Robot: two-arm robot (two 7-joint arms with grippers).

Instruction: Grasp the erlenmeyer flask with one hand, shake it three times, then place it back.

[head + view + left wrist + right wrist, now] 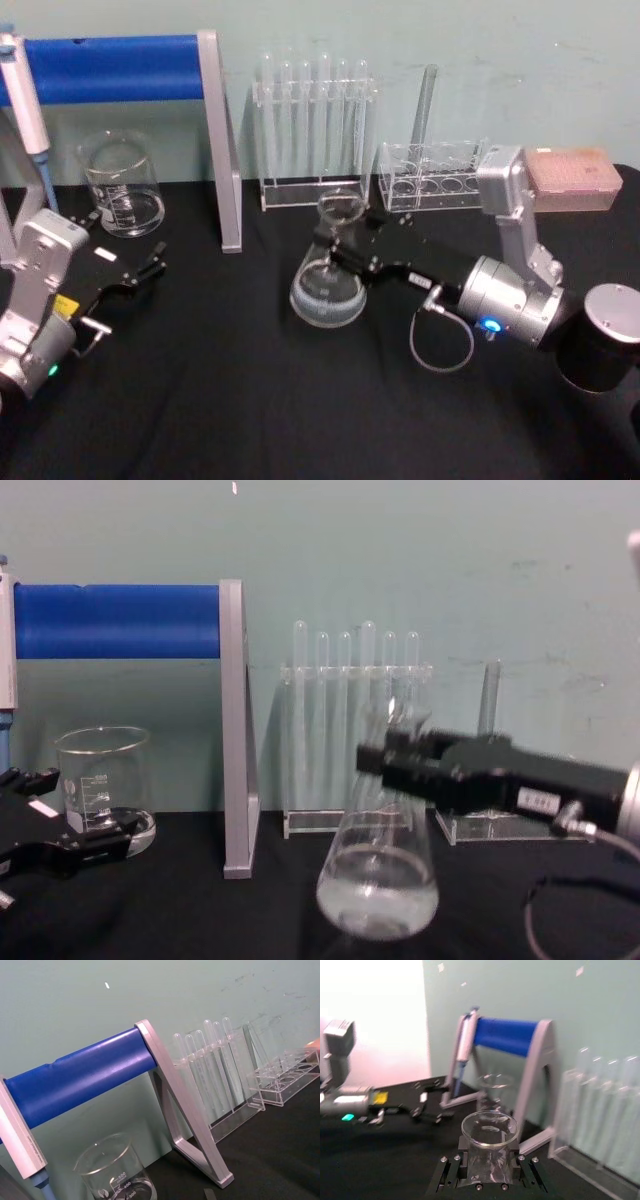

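The erlenmeyer flask [326, 288] hangs above mid-table, clear glass with a little liquid in its wide base [378, 885]. My right gripper, the hand [345, 243], reaches in from the right and is shut on the flask's narrow neck just below the flared rim [490, 1129]. Its black body crosses in front of the neck in the chest view [392, 757]. The flask's base hangs clear of the black cloth. My left gripper [152, 264] rests low at the left, open and holding nothing, well apart from the flask.
A glass beaker [122, 186] stands back left under a blue-bar stand [120, 68] holding a pipette [24, 100]. Behind the flask are a test tube rack [315, 135], a second clear rack [432, 177] and a pink tip box [570, 178]. The black cylinder [603, 350] far right is part of my right arm.
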